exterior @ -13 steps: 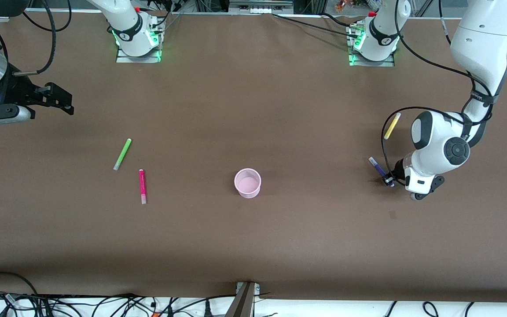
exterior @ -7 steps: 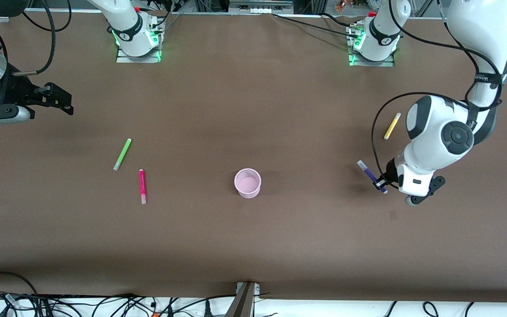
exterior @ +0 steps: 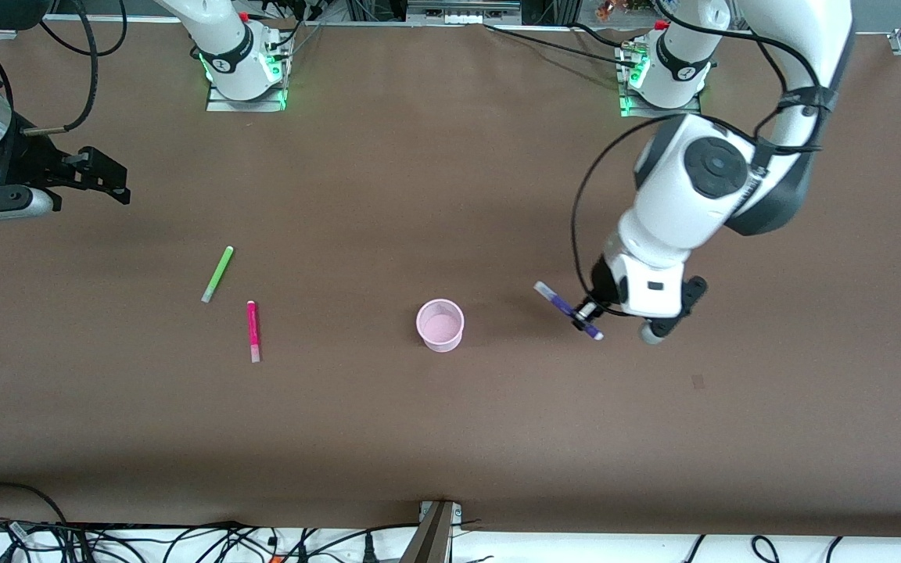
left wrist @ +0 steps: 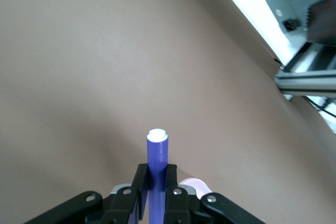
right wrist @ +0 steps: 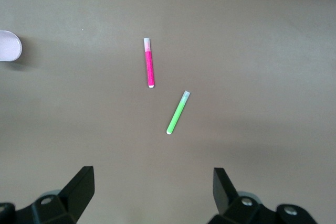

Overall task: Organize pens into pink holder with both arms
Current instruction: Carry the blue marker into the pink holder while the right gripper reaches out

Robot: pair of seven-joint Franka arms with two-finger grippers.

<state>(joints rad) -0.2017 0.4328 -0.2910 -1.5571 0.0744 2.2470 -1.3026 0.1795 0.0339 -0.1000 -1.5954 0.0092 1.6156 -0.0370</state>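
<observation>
Near the middle of the brown table (exterior: 450, 195) stands the pink holder (exterior: 440, 325), upright, mouth up, with no pen showing inside. Toward the left arm's end of the table from the holder, up in the air, hangs the dark purple pen (exterior: 568, 310), tilted, pale cap (left wrist: 157, 134) pointing roughly toward the holder. Clamped around its barrel: the left gripper (exterior: 585, 311), fingers (left wrist: 139, 184) pressed against both sides of the pen, as seen in the left wrist view, with a sliver of the holder (left wrist: 192, 184) peeking past them. Over bare table, well apart from the holder, not above its rim.

Toward the right arm's end of the table from the holder lies the magenta pink pen (exterior: 252, 331), flat, at about the holder's depth from the front camera. Farther from the front camera than the holder, and still more toward the right arm's end, lies the light green pen (exterior: 217, 274), flat, slanted, near the pink pen but not touching. No yellow pen in view.

Well apart from the holder, at the right arm's end, waits the right gripper (exterior: 118, 186), fingers (right wrist: 81, 184) spread wide with nothing between, over table, looking down on both pens.
</observation>
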